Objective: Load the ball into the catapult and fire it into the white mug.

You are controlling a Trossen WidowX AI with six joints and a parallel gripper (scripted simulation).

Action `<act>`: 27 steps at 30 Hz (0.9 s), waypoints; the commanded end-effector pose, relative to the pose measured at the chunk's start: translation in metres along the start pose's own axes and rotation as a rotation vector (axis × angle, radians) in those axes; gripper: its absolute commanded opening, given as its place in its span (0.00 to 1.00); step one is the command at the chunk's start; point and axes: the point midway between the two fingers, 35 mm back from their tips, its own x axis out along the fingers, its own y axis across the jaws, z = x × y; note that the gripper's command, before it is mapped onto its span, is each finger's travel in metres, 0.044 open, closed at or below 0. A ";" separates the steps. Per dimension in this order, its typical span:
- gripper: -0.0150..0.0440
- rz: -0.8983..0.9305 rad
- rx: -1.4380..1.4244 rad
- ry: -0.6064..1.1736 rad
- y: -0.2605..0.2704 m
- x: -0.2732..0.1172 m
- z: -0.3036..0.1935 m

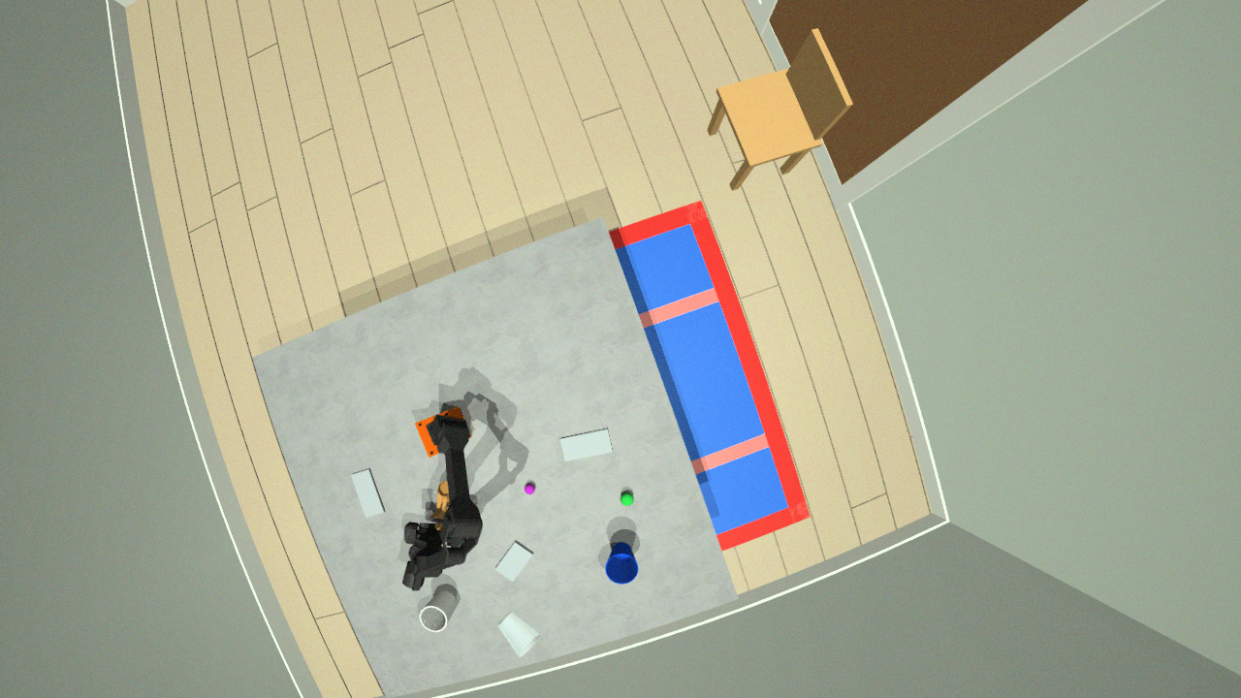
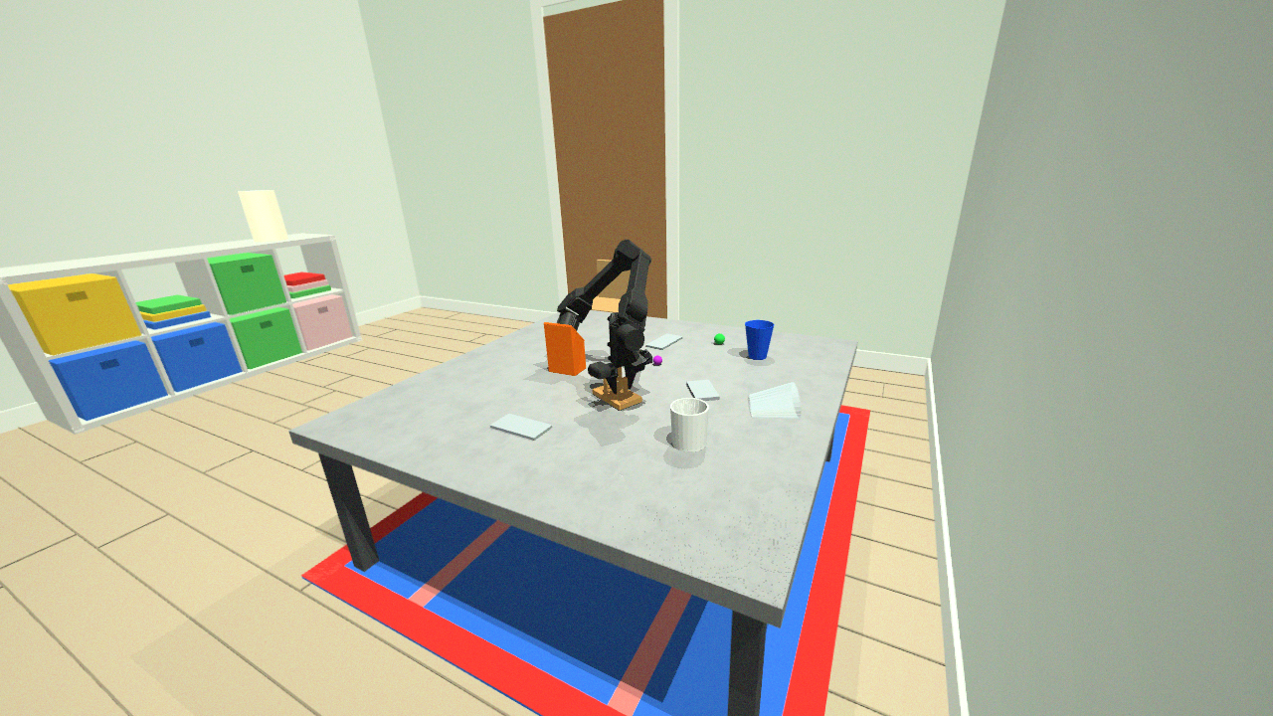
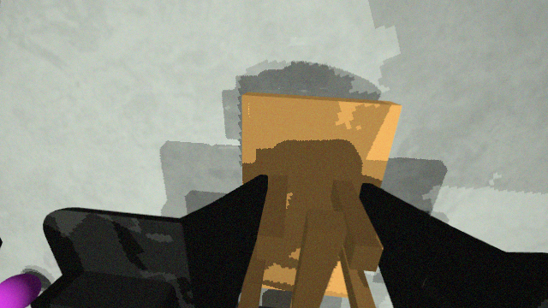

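Gripping the wooden catapult [image 1: 442,497] [image 2: 616,396] [image 3: 317,120] by its frame, the claw [image 1: 427,540] [image 2: 619,384] [image 3: 312,186] has it on the worktop [image 1: 521,330] [image 2: 427,427] [image 3: 107,85]! Nearby sits the magenta ball [image 1: 529,489] [image 2: 657,360] [image 3: 19,291], and the white mug [image 1: 432,618] [image 2: 688,426] stands upright, well apart from the blue cup [image 1: 620,565] [image 2: 758,340].

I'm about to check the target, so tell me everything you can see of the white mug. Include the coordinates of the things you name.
The white mug [image 1: 432,618] [image 2: 689,425] is a tall, off-white cylinder, open at the top, with faint vertical ribbing. No handle shows, and its material is unclear. It stands upright on the grey table [image 1: 555,286] [image 2: 569,485], nothing touching its sides. No ball shows in it, though its bottom is hard to see.
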 end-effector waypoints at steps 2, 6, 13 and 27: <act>0.25 0.000 -0.001 -0.001 0.000 -0.001 0.000; 0.34 0.000 -0.001 -0.001 0.000 -0.001 0.000; 0.65 0.000 -0.001 -0.001 0.000 -0.001 0.000; 1.00 -0.004 0.001 -0.002 -0.002 -0.101 0.000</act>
